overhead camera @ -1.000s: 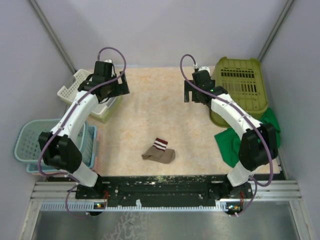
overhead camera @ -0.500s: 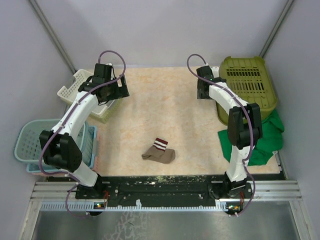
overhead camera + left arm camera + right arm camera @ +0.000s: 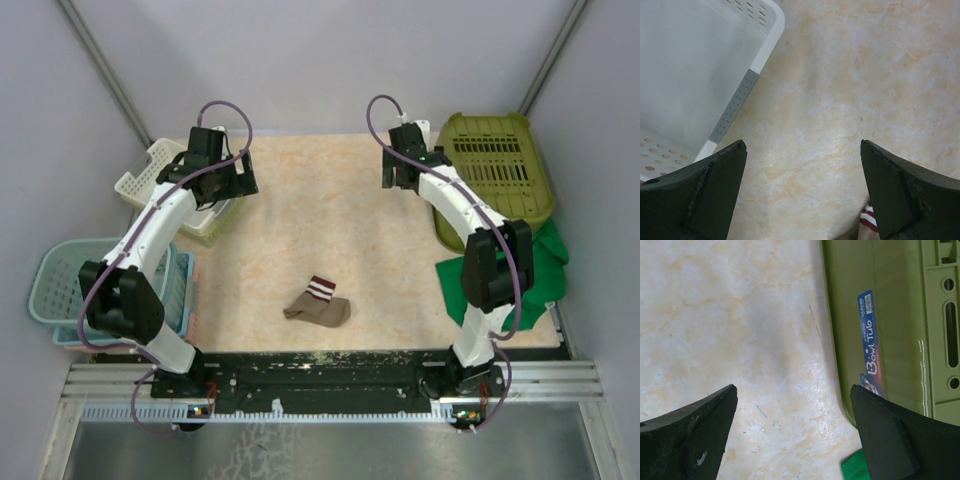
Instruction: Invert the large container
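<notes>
- Tub (image 3: pixel 495 175) sits upper right, just beside the right jaws, which gape empty.
- Left jaws gape empty by white basket (image 3: pixel 140 178), upper left.
- Sock (image 3: pixel 317 305) lies center.

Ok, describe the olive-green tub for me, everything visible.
The olive-green tub is a rectangular plastic basket with rounded corners, at the far right of the table. A flat face pierced with rows of slots points upward, so it looks base-up. Its smooth sloping side wall carries a blue label reading Bowl Tub. Its near end meets a green cloth. The open right claw hangs beside that wall, not touching.
</notes>
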{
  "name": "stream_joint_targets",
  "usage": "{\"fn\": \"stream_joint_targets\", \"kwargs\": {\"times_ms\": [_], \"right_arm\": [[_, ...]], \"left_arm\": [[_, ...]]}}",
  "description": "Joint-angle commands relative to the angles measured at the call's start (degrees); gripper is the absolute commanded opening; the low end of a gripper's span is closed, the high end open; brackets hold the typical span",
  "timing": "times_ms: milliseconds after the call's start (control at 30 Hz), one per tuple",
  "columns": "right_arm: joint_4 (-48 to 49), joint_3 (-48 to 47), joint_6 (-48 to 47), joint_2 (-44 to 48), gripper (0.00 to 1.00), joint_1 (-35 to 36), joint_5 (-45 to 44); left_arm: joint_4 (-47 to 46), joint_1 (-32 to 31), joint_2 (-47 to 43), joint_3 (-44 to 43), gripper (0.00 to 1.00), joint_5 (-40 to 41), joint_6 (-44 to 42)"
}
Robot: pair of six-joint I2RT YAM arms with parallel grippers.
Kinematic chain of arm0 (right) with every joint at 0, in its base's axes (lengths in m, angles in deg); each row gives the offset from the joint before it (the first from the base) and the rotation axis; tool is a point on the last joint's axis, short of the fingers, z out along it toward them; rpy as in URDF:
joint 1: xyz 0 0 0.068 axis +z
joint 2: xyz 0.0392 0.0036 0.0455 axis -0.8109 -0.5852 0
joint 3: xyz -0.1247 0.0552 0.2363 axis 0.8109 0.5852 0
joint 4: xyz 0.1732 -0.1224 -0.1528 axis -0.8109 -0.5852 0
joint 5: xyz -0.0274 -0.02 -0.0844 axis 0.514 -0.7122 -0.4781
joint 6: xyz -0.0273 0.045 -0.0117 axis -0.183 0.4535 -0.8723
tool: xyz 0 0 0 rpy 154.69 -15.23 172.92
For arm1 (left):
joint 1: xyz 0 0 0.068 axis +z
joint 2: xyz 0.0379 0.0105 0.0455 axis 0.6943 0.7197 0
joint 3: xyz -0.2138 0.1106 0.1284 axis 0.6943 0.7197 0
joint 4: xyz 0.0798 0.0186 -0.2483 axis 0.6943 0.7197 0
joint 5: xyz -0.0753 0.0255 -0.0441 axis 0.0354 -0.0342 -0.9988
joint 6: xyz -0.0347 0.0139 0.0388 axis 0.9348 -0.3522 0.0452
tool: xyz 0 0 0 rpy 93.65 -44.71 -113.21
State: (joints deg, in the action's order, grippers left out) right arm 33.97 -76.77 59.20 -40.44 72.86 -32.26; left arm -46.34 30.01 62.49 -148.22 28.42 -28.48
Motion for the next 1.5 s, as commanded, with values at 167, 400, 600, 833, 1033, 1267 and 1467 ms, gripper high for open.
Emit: {"fn": "stream_joint_targets", "kwargs": {"times_ms": [167, 400, 600, 833, 1033, 1267, 1467], "right_arm": [[-0.83, -3.53, -2.63, -6.13, 0.95, -6.11, -7.51], [-6.31, -11.81, -1.2, -10.26, 0.95, -6.11, -12.06], [-0.71, -7.84, -3.14, -3.43, 0.95, -2.61, -2.68], [4.71, 1.06, -1.19, 7.98, 0.95, 3.26, 10.84], [11.73, 16.57, 4.72, 20.0, 0.94, 3.56, 21.65], [9.82, 25.37, 6.56, 28.56, 0.94, 3.56, 21.44], [7.14, 29.46, 6.87, 33.52, 0.94, 3.56, 18.44]], "left_arm": [[-0.77, 0.42, -2.29, -0.75, 0.99, -1.19, -1.26], [-0.87, 0.42, -2.72, 0.0, 0.99, -2.18, -1.15], [-0.74, 0.42, -2.14, -0.98, 0.99, -1.3, -1.81], [1.9, 0.42, 2.98, -6.71, 0.99, 2.9, -1.24], [4.19, 0.72, 9.24, -11.77, 0.96, 13.57, -2.2], [4.47, 1.21, 21.2, -21.41, 0.83, 15.02, -7.4], [6.86, 1.53, 24.76, -21.76, 0.79, 12.17, -12.63]]}}
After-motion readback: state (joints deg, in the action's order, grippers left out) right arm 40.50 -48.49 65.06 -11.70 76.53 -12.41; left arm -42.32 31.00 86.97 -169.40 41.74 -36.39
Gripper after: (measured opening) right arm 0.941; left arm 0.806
